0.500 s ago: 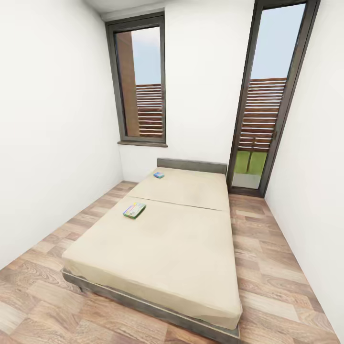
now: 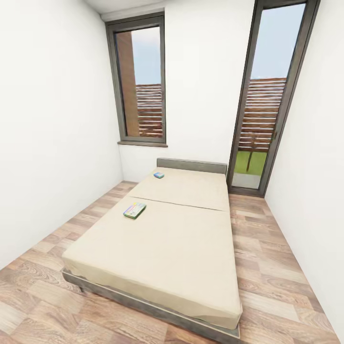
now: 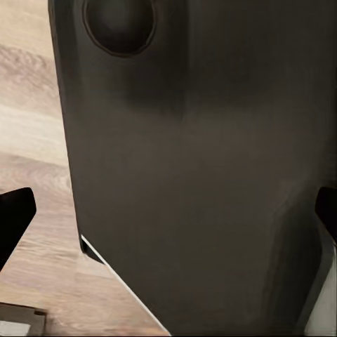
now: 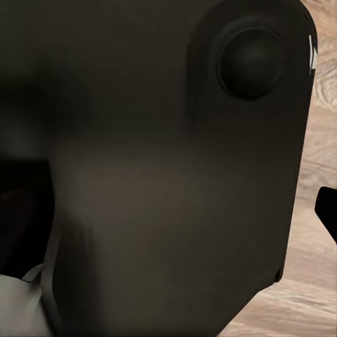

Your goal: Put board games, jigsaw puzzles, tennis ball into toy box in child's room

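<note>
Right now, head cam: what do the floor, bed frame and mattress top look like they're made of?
Floor: wood planks, matt, with visible grain and staggered board joints; could be laminate.
Bed frame: grey, dull, hard-edged; painted wood or metal, can't tell.
Mattress: beige fabric look, soft rounded edges, faint mottling, one seam across.

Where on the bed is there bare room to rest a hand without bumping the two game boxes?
The bed is bare over its near half and whole right side. The pastel board game lies near the left edge at the mattress seam; the small blue board game sits by the headboard. Only that left strip is occupied.
</note>
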`<state>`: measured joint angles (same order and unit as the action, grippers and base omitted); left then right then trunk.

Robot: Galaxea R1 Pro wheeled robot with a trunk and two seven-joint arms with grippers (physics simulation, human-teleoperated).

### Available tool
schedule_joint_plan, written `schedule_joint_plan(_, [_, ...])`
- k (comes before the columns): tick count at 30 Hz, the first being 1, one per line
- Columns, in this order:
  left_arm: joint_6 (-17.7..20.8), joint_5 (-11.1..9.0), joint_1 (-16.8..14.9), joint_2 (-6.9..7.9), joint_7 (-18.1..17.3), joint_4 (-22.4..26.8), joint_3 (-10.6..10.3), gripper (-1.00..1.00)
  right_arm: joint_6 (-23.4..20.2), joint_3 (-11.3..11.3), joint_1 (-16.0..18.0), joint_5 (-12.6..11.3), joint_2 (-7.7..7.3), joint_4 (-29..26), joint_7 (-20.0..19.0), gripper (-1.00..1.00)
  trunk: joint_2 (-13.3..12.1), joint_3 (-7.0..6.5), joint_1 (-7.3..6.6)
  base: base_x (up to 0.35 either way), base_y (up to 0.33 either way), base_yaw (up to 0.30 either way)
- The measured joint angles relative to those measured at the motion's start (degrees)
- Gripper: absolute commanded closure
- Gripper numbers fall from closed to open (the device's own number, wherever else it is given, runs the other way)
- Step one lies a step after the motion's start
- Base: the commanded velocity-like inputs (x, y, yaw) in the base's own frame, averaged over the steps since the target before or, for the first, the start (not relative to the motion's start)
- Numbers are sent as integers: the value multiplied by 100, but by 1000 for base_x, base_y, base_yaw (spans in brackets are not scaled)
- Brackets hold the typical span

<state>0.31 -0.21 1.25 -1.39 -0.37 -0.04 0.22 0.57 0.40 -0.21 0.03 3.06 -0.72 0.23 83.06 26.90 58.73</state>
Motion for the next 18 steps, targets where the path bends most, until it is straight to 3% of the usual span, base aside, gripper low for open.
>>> schedule_joint_plan(12, [-30, -2, 114, -9, -2, 11, -6, -100, 13, -3, -10, 11, 19, 0, -4, -100, 0, 0, 0, 0, 103, 6])
schedule_joint_plan(18, [-58, -3, 119, -10, -2, 12, -3, -100, 9, -13, -10, 40, 42, 0, 0, -100, 0, 0, 0, 0, 26, 166])
